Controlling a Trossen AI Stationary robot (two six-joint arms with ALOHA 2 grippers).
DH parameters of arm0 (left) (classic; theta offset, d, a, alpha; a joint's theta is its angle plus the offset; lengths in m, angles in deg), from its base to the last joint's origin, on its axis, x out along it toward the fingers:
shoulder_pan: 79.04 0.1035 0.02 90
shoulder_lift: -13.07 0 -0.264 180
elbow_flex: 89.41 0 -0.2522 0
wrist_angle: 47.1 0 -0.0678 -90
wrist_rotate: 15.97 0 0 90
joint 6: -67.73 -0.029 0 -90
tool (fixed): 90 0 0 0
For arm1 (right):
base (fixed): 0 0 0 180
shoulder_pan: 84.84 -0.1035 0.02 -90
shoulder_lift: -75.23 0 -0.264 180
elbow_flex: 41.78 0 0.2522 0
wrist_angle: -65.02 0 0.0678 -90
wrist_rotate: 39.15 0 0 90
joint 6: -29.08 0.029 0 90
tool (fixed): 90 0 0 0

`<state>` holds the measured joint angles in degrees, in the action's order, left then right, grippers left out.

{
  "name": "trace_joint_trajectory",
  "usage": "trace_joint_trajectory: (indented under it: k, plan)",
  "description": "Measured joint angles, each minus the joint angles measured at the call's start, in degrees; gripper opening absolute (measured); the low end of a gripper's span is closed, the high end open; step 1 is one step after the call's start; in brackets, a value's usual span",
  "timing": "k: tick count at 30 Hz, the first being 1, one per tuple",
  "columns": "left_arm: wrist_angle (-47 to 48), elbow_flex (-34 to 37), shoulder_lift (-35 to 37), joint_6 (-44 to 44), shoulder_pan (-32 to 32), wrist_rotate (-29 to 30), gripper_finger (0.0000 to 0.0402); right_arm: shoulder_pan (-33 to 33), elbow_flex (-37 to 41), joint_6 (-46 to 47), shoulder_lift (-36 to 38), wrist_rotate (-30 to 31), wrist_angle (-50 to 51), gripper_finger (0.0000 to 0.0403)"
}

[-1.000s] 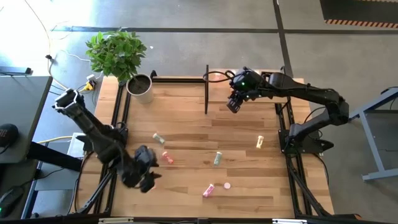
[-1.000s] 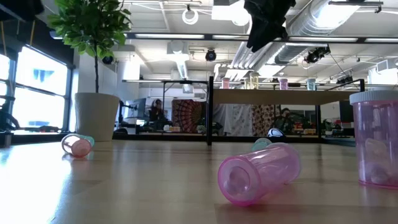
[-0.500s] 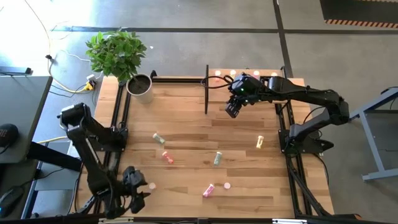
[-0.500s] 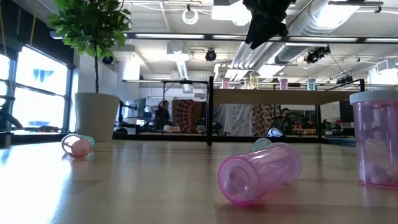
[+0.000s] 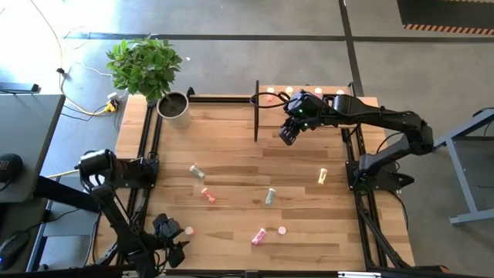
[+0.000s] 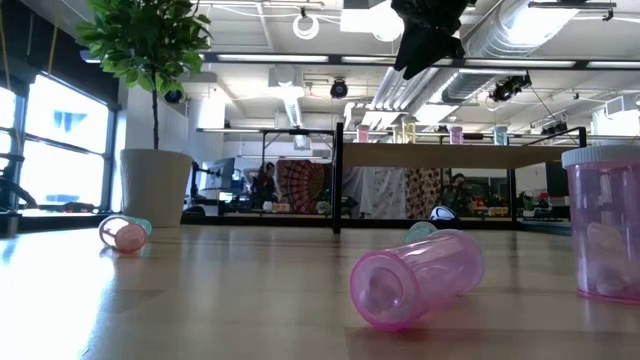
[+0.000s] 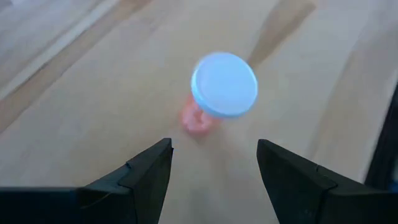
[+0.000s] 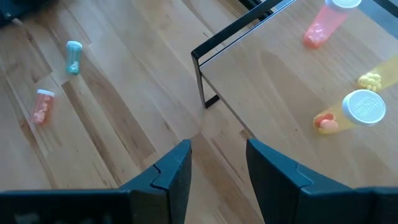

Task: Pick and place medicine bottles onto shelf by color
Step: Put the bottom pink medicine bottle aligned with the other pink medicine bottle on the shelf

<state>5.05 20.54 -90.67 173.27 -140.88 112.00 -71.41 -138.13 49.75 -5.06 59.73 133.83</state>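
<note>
My left gripper (image 5: 174,235) hangs open low over the table's near left corner. Just ahead of its fingertips (image 7: 214,169) a small pink bottle with a pale blue cap (image 7: 222,86) stands upright on the tabletop (image 5: 187,230), untouched. My right gripper (image 5: 289,133) hovers open and holds nothing, high over the near edge of the shelf (image 8: 292,74). Five bottles show on the shelf, among them one pink-orange (image 8: 322,26), one yellow (image 8: 370,79) and one orange with a white cap (image 8: 351,111). More bottles lie scattered mid-table, pale green (image 5: 197,171), orange-red (image 5: 208,195), green (image 5: 269,198) and yellow (image 5: 323,177).
A pink bottle lies on its side (image 6: 415,275) near the front, and another stands beside it (image 6: 605,225). A potted plant (image 5: 171,108) stands at the far left corner. The shelf's black upright panel (image 5: 256,116) rises at its left side. A black frame rail (image 5: 147,154) runs along the table's left edge.
My left gripper has swung down and toward the table's near left corner, turning as it went. It now sits low beside the standing pink bottle, its fingers still open. No bottle has moved.
</note>
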Motion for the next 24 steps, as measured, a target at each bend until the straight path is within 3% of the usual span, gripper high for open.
trace_joint_trajectory:
  k: [12,24]
  plan:
    - [-0.6,0.0,-4.5,3.6,0.7,7.3,0.0227,0.0,0.0,-0.1,0.0,0.0,0.0,0.0145]
    - [-1.3,0.0,-6.4,2.7,3.4,6.5,0.0221,0.0,0.0,-0.1,0.0,0.0,0.0,0.0145]
